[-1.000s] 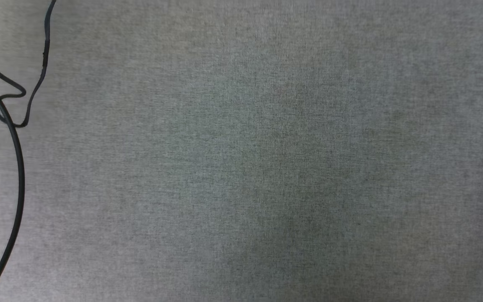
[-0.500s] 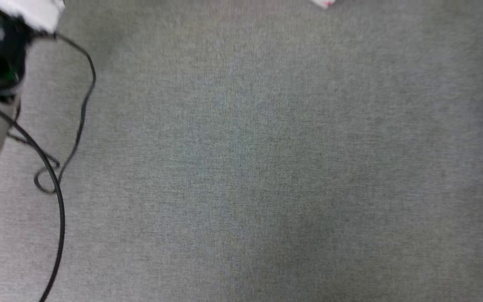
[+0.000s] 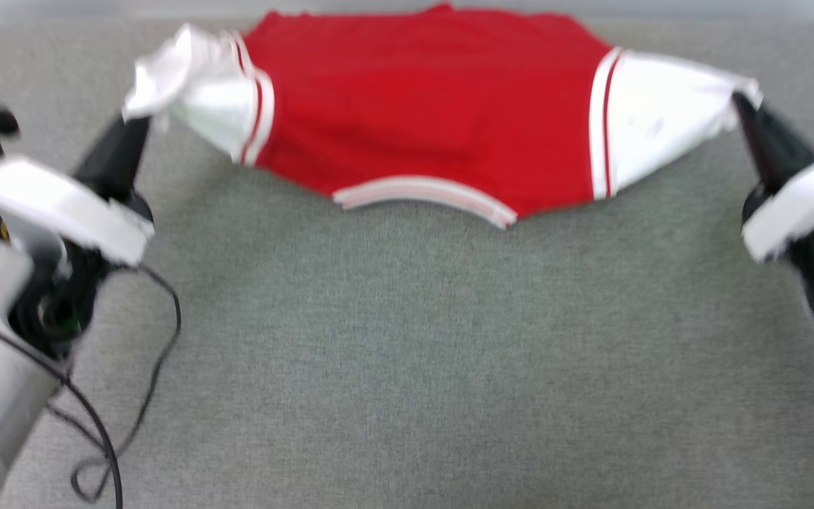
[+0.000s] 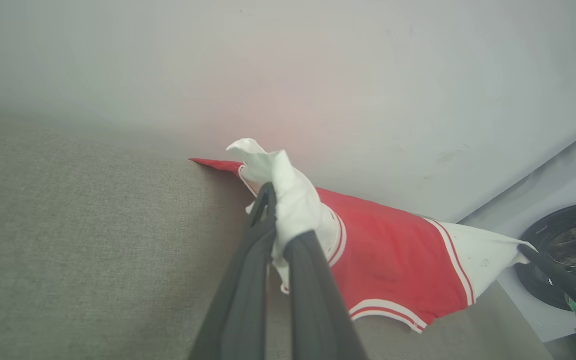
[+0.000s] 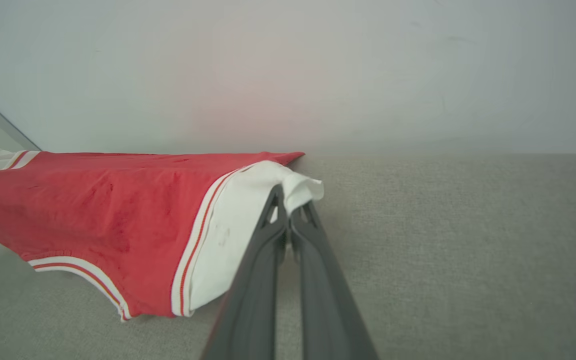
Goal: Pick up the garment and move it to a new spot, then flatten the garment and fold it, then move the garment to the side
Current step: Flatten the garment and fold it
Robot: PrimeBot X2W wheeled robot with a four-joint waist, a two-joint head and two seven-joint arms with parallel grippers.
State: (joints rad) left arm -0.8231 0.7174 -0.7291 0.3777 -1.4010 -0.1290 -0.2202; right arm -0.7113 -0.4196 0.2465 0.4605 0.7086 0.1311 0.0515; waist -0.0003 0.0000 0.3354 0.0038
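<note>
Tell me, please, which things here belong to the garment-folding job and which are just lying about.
Part of the job:
- red jersey T-shirt, stretched between the grippers by its white sleeves
- left gripper, shut on one sleeve
- right gripper, shut on the other sleeve

Just lying about:
- black cable, lower left in the head view
- dark round object, at the left wrist view's right edge

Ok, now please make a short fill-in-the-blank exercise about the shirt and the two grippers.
1. The left gripper is shut on a ____ sleeve of the garment.
2. The right gripper grips the other ____.
3. The garment's middle part is ____.
Missing words: white; sleeve; red.
</note>
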